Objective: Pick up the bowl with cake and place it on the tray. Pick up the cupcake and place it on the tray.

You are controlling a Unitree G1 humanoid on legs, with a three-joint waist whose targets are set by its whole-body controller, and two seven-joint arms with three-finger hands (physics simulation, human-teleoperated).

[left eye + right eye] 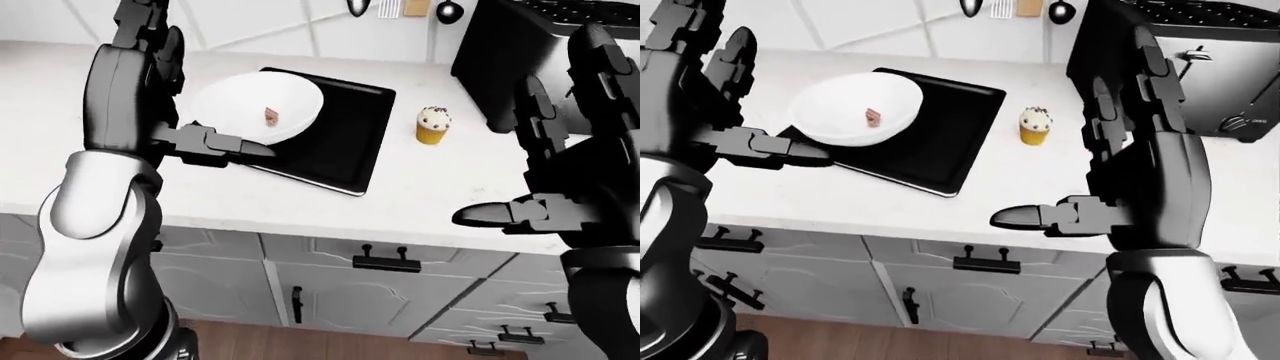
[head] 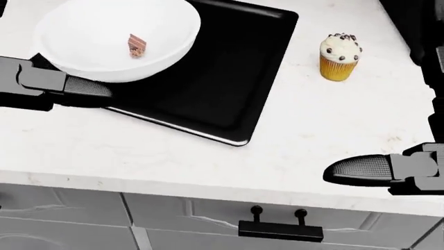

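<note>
The white bowl (image 2: pixel 114 36) with a small cake piece (image 2: pixel 137 45) is sitting on the left part of the black tray (image 2: pixel 222 78) on the white surface (image 2: pixel 208 156). The cupcake (image 2: pixel 339 57) is standing right of the tray, apart from it. The left hand (image 2: pixel 55 86) is reaching beside the bowl's near rim, fingers extended, holding nothing. The right hand (image 2: pixel 389 169) is hovering near the surface's near edge, fingers extended, empty.

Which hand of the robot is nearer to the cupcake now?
Right. The right hand hovers below the cupcake in the head view, over the counter edge. The left hand is far left, beside the bowl.
</note>
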